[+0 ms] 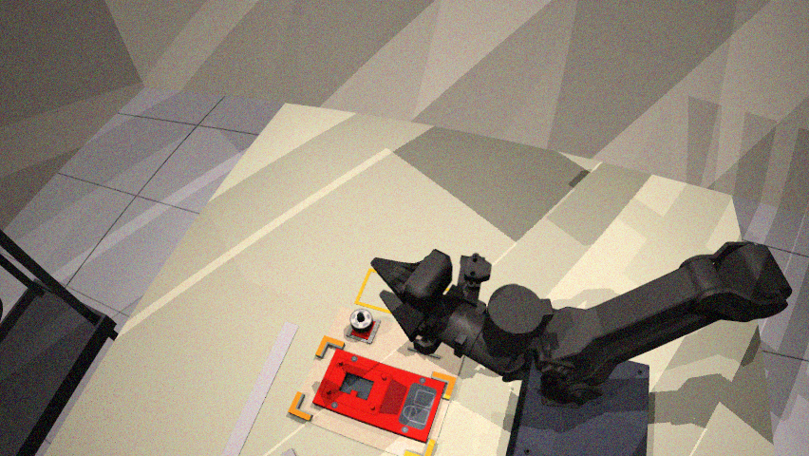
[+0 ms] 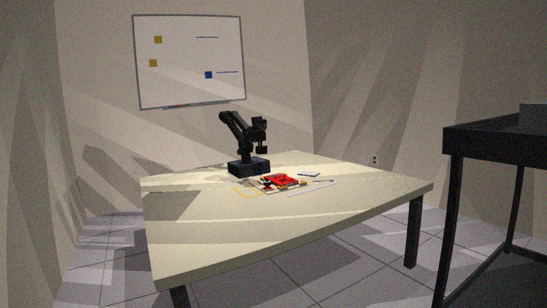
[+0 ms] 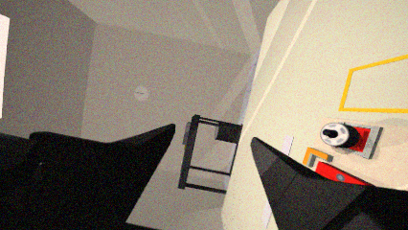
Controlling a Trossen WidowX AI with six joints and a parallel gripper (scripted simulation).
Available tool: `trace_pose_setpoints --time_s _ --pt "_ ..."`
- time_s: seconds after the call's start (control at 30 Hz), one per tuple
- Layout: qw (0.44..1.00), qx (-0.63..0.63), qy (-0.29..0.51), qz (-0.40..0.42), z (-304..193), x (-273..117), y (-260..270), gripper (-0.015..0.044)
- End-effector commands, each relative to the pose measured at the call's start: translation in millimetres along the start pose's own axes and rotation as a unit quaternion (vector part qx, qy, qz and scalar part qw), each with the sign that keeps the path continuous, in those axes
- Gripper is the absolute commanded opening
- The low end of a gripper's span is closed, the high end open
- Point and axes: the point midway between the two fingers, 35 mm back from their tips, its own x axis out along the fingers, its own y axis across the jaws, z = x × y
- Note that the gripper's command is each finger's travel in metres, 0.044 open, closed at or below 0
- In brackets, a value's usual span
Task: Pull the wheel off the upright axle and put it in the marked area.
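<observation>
Wheel [image 1: 361,323] [image 2: 266,183] [image 3: 334,134] approach is being judged in hand; below the pincer [image 1: 377,277] [image 2: 261,153] [image 3: 213,134], being held spread, lowering is being called for.

Toward two o'clock in the exterior view, beige walls [image 2: 382,57] are crossed by slanting light; at three o'clock a black-framed cart [image 2: 452,213] is seen.

Whiteboard [image 2: 191,86]: on the wall, with two yellow squares and one blue;
Arm [image 2: 243,143]: black, raised above its dark base [image 2: 234,170];
Red plate [image 2: 276,178]: on the table [image 2: 229,233], beside the yellow outline [image 2: 247,197]
</observation>
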Motion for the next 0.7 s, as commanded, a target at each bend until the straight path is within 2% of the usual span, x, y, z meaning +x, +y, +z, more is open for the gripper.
trace_pose_setpoints --time_s 0.0,0.1,0.37,0.67 --pt "1.000 -0.002 0.001 -0.003 -1 1 0 0.0374" --pt "0.999 -0.031 0.009 -0.043 -8 16 -2 0.0300" --pt "0.975 -0.107 0.038 -0.194 -23 61 -21 0.0300" --pt "0.913 -0.146 0.071 -0.373 -23 95 -53 0.0300"
